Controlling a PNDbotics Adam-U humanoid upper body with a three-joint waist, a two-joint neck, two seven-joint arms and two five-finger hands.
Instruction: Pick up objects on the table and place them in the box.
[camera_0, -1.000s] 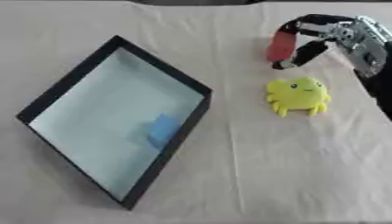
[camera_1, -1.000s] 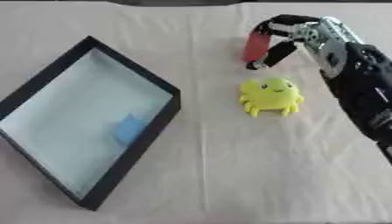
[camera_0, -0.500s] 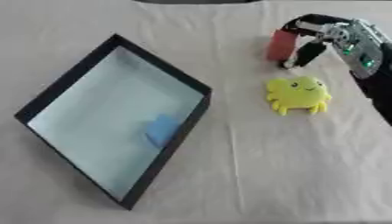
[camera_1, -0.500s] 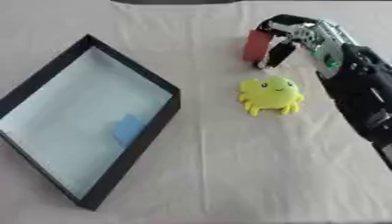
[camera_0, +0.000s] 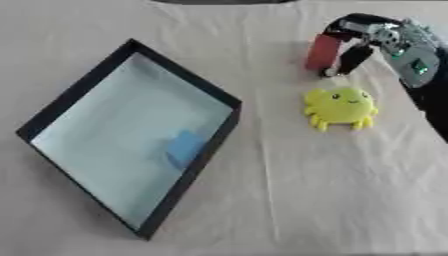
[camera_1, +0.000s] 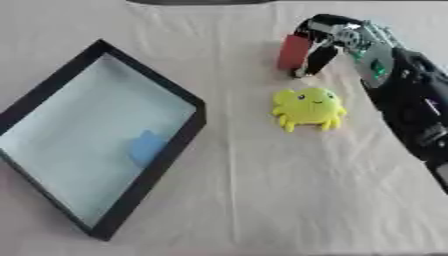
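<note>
1. Red block (camera_0: 322, 52) sits at the far right of the table (camera_0: 289, 200), pinched between the curled fingers and thumb of the right hand (camera_0: 367, 37).
2. Over the last second the fingers have closed onto it; a lift looks ready.
3. Yellow toy (camera_0: 340, 106) lies just nearer, untouched.
4. Box (camera_0: 210, 145) stands well left, holding a blue piece (camera_0: 185, 147).
5. Left hand is out of view.

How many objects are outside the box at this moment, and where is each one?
2. A red block stands at the far side of the table, with the right hand curled round it. A yellow crab toy lies just nearer than it. None seems hidden.
</note>
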